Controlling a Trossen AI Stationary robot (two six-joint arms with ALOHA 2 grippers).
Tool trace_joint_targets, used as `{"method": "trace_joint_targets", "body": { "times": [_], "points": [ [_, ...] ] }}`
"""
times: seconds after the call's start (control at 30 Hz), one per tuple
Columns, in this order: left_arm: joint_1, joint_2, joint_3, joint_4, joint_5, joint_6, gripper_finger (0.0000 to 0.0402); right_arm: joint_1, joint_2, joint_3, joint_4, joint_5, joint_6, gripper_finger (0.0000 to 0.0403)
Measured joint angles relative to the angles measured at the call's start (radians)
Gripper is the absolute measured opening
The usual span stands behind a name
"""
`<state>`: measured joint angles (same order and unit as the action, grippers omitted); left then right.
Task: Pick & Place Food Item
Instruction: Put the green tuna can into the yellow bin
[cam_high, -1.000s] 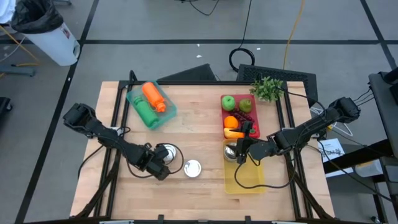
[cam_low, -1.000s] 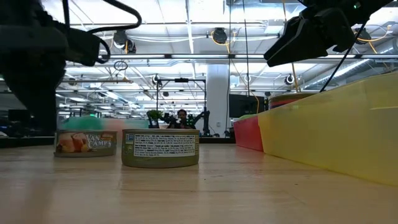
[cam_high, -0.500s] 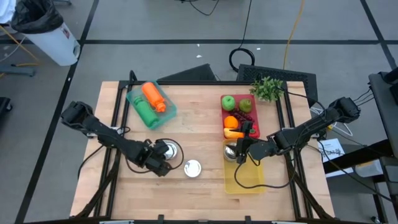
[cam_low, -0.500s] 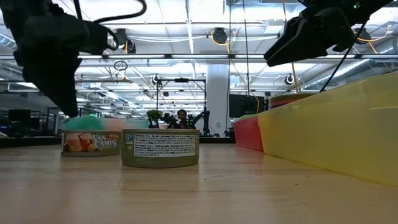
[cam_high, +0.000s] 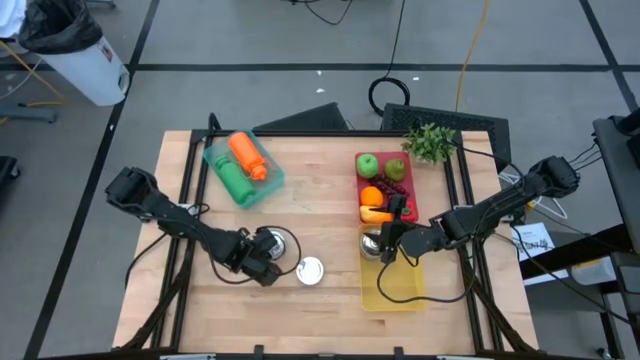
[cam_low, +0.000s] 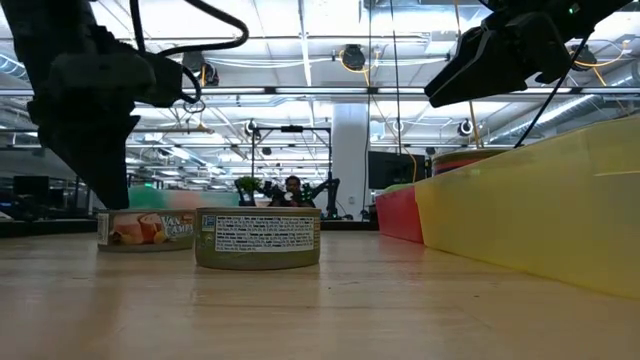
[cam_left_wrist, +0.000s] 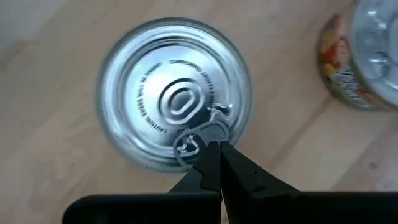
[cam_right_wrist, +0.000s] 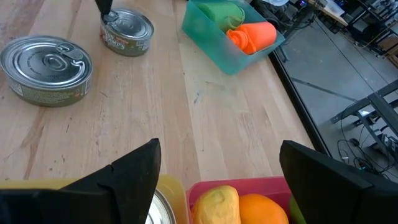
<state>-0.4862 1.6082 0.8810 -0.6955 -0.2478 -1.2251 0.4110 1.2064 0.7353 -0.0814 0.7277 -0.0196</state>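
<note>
Wooden table under ceiling lights

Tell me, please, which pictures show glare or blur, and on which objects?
Left wrist view: glare on the can lid, and the second can at the edge is blurred. Low view: bright ceiling lights leave the left hand a dark shape; the yellow bin up close is soft. High view: even light.
</note>
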Motion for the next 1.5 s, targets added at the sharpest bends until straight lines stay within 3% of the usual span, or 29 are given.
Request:
{"method": "trace_joint_targets", "body": {
  "times": [0.23, 0.83, 1.13, 1.3, 1.5],
  "points": [
    [-0.007, 0.016, -0.012, 0.022, 0.133, -0.004, 0.0, 0.0, 0.0, 0.0, 0.001, 0.0, 0.0, 0.0308],
    [-0.012, 0.04, -0.008, 0.024, 0.138, 0.059, 0.0012, 0.0, 0.0, 0.0, 0.0, 0.0, 0.0, 0.0308],
    [-0.072, -0.235, -0.007, 0.003, -0.233, -0.123, 0.001, 0.0, 0.0, 0.0, 0.001, 0.0, 0.0, 0.0308],
    [-0.053, -0.284, -0.006, 0.066, -0.337, -0.184, 0.0065, 0.0, 0.0, 0.0, 0.002, 0.0, -0.001, 0.0308],
    [-0.001, -0.257, -0.007, 0.096, -0.213, -0.235, 0.0197, 0.0, 0.0, 0.0, 0.001, 0.0, -0.003, 0.0308]
  ]
}}
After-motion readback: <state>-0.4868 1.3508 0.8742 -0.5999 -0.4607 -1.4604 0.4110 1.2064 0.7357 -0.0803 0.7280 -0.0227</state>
